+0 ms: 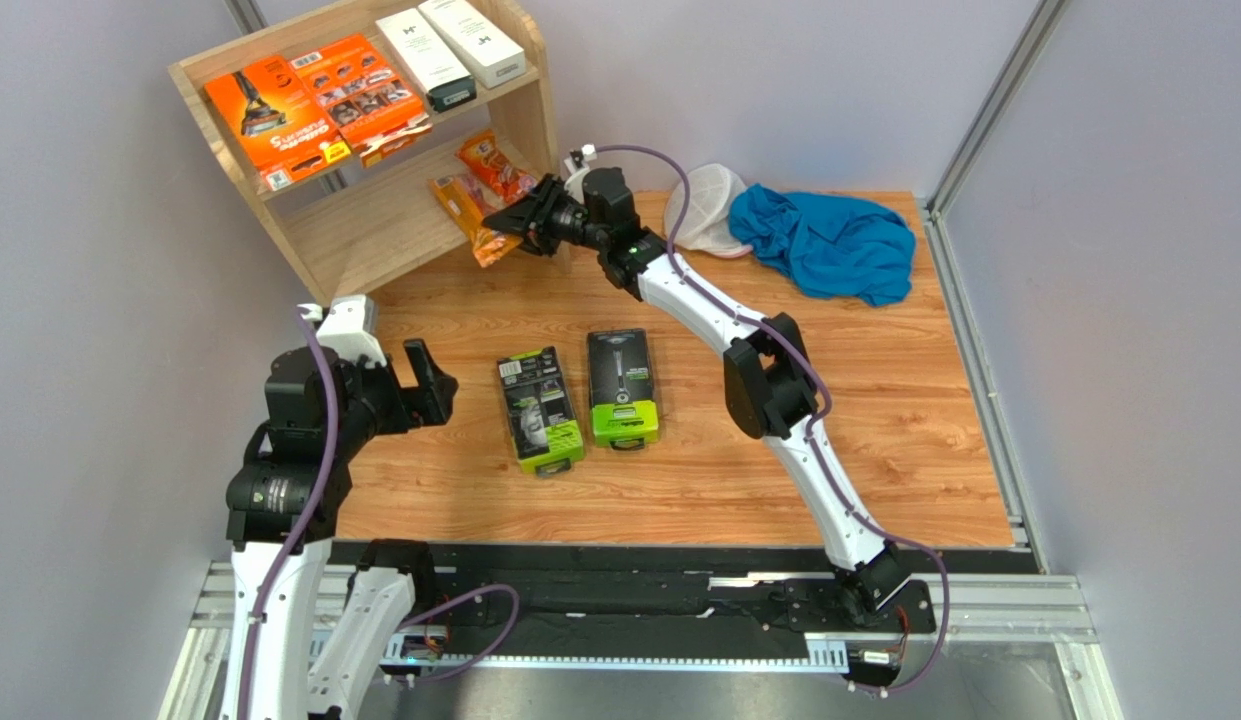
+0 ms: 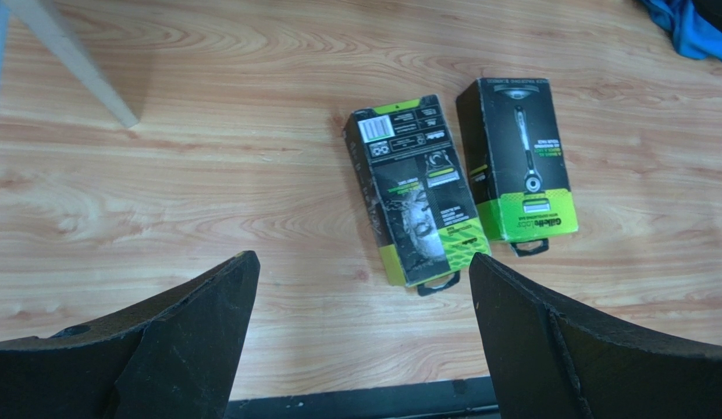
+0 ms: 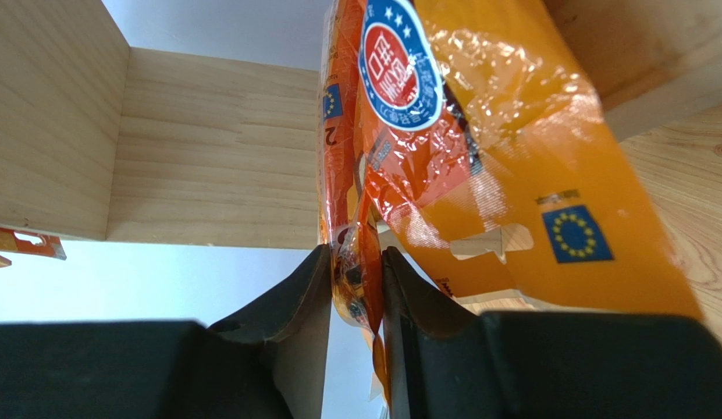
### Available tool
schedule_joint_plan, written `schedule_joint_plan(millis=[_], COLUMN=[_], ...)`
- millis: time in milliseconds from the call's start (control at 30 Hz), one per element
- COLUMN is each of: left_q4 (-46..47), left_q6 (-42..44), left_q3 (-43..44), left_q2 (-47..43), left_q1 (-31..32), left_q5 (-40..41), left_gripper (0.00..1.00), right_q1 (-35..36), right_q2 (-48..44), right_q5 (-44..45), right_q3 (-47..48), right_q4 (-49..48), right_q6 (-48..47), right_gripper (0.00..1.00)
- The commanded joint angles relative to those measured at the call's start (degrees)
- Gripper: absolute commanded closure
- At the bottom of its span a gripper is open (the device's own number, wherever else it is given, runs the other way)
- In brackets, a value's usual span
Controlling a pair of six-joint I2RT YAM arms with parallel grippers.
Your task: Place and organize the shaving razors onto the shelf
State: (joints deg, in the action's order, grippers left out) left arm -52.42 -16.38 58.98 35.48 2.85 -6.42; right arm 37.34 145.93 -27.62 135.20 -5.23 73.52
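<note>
On shelf [image 1: 539, 113] top, flat orange packs [image 1: 273, 120], white boxes [image 1: 426, 57], below, small orange packets [image 1: 496, 162]

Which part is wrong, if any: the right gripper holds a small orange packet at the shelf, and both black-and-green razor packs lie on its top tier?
The last part. Both black-and-green razor packs lie on the table, as the top external view shows; the rest stands.

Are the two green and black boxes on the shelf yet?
No, the black-and-green boxes both lie flat, side by side, on the wooden table, well apart from the shelf.
</note>
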Motion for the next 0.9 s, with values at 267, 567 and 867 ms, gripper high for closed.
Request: schedule_joint_plan(millis=[267,567,867], left_q4=[6.46,8.39,8.83], left_q6=[-2.34,-2.08,-1.99], left_q3=[-4.75,-6.6,-6.86], left_q2=[-0.5,-1.82,-1.73], left_q1=[-0.48,-0.48,-0.48], left_q5=[-4.31,-5.45,-5.71], left_gripper=[0.02,0.02,0.02], right_q1=[0.89,1.15,1.15], right_q2=[-7.05,-12.33,-17.52], right_q5=[3.01,2.83,2.21], right_q3=[-3.97,-9.95,-19.26], right_q4=[-6.37,-7.95,-10.06], right_q6=[1.9,1.72,1.63], right_gripper=[0.53,0.46,0.55])
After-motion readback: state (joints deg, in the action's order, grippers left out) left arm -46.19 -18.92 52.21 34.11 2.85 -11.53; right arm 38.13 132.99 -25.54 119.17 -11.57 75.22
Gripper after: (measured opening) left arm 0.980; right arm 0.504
